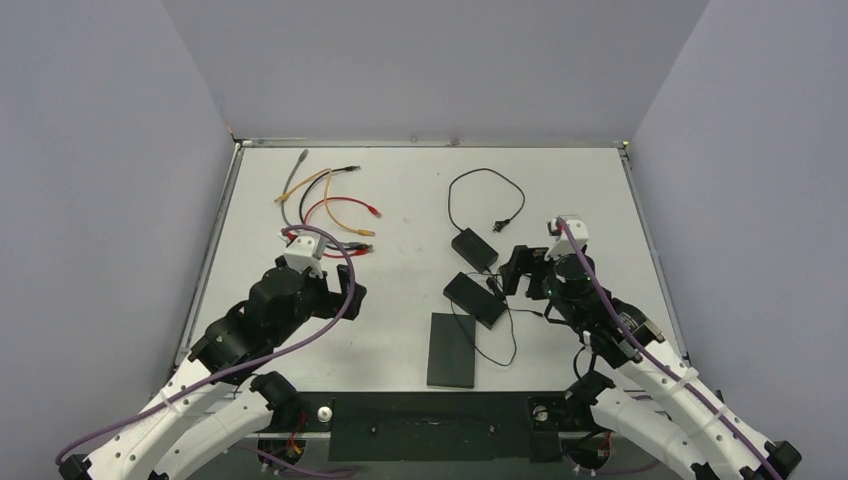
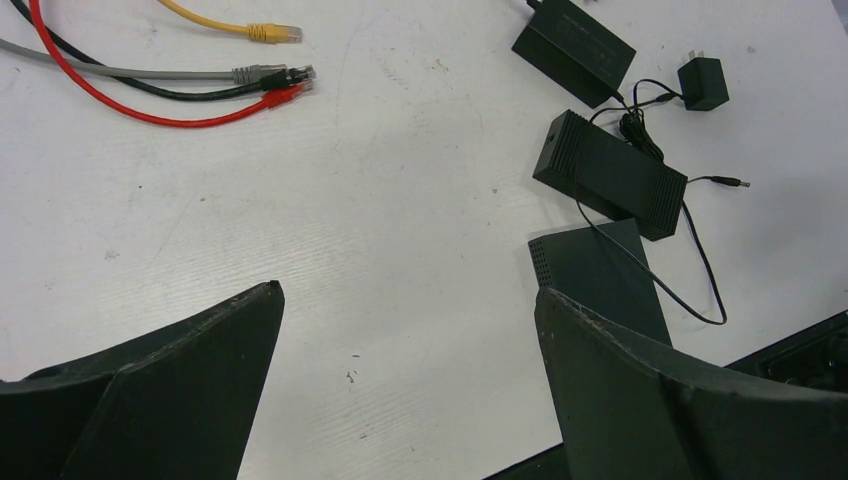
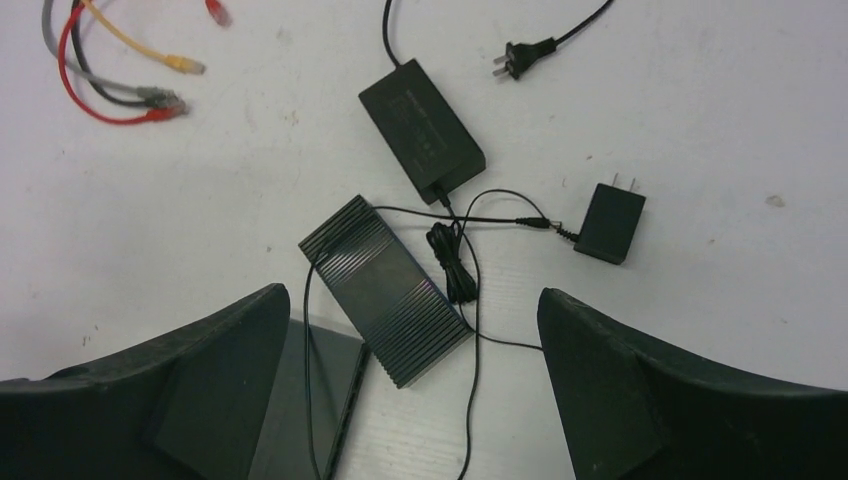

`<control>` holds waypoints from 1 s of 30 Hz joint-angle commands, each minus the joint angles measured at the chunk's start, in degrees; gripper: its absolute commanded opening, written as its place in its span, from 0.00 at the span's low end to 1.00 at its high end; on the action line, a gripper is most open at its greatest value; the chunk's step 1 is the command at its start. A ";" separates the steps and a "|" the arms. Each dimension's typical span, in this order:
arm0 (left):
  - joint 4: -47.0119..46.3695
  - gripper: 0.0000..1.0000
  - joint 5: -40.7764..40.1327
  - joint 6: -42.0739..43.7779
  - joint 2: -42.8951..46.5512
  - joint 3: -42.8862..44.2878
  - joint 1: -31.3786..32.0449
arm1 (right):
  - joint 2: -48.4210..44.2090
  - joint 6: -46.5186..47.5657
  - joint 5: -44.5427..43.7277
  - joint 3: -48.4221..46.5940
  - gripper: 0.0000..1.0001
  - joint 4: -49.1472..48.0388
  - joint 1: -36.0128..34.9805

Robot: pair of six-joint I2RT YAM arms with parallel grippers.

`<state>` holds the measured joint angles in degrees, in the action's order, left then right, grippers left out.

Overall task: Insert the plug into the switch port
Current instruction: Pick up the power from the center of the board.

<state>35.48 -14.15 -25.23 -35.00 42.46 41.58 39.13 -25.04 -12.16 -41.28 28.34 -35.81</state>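
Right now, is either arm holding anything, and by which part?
Nothing is held: the left gripper and right gripper both show jaws open and empty.

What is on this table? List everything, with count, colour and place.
cables: at least four, grey, yellow, black and red, far left
power brick: one, black, centre right, its mains cord looping to the far side
ribbed box: one, black, just nearer than the power brick
flat box: one, dark grey, by the near edge, centre
adapter: one, black, right of the ribbed box, thin cord attached
table: one, white
left fingers: two, black, open, over bare table
right fingers: two, black, open, over the ribbed box
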 commanded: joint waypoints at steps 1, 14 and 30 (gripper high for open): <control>0.40 0.97 -1.42 0.78 1.23 1.14 -0.26 | 4.23 -0.26 6.61 -1.28 0.89 1.14 -1.68; 0.40 0.97 1.58 0.90 1.28 0.85 -3.43 | 12.14 -10.06 2.37 2.52 0.82 -0.61 -9.95; 0.15 0.97 3.74 1.31 1.82 0.53 -3.55 | 17.31 -24.85 -11.40 7.30 0.75 5.32 -2.30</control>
<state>36.64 -11.66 -24.82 -33.34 42.46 38.39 55.72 -45.23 -20.34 -35.86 33.93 -41.36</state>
